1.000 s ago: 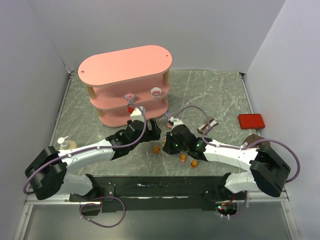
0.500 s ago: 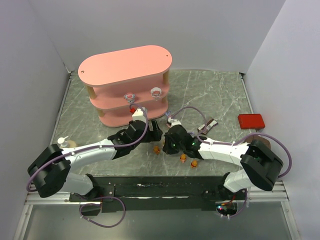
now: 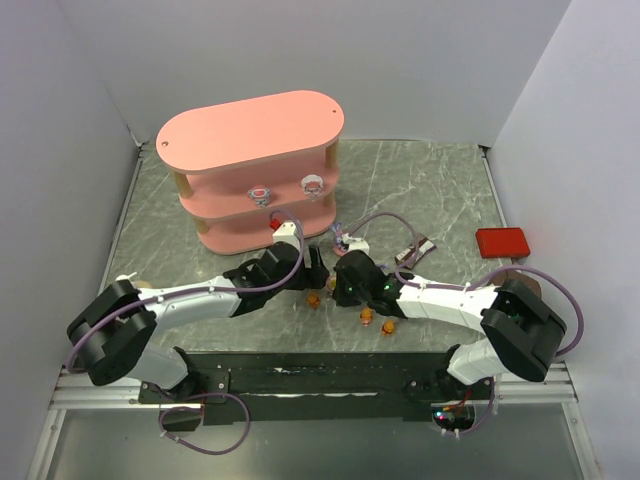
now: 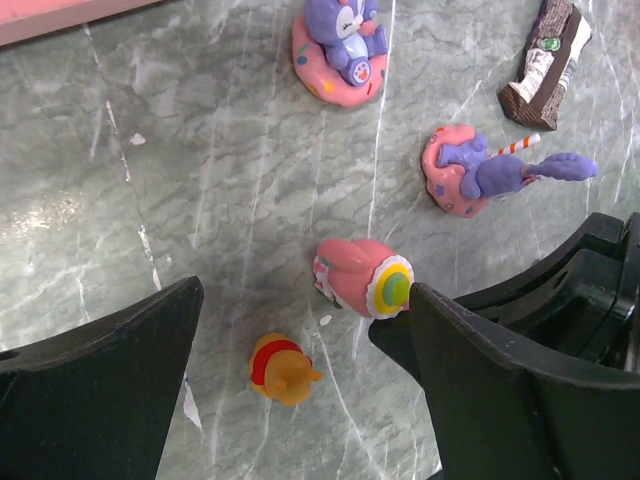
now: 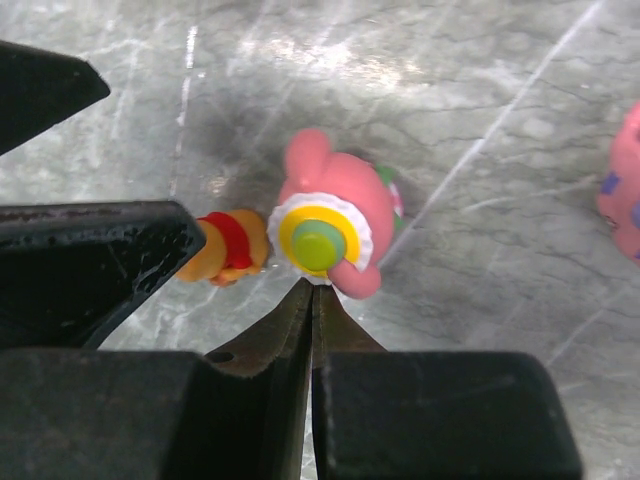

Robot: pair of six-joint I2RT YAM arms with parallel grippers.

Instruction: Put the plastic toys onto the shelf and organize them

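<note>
The pink shelf (image 3: 250, 140) stands at the far left with two pink-white toys (image 3: 260, 193) on its middle tier. My left gripper (image 4: 305, 290) is open and low over the table; a pink-white toy (image 4: 360, 275) lying on its side and an orange bear (image 4: 283, 369) sit between its fingers. My right gripper (image 5: 312, 290) is shut and empty, its tip touching that pink-white toy (image 5: 335, 215). Two purple toys (image 4: 340, 45) on pink rings lie beyond, one of them tipped over (image 4: 480, 175). Two more orange bears (image 3: 366, 316) lie by the right arm.
A brown-wrapped snack bar (image 3: 415, 250) lies right of the grippers, and a red flat box (image 3: 502, 241) sits near the right wall. A soap bottle (image 3: 128, 285) stands at the left, partly behind the left arm. The two grippers (image 3: 325, 272) are almost touching.
My left gripper has moved right and toward me, away from the shelf, down to the toys. The right gripper has shifted only slightly right.
</note>
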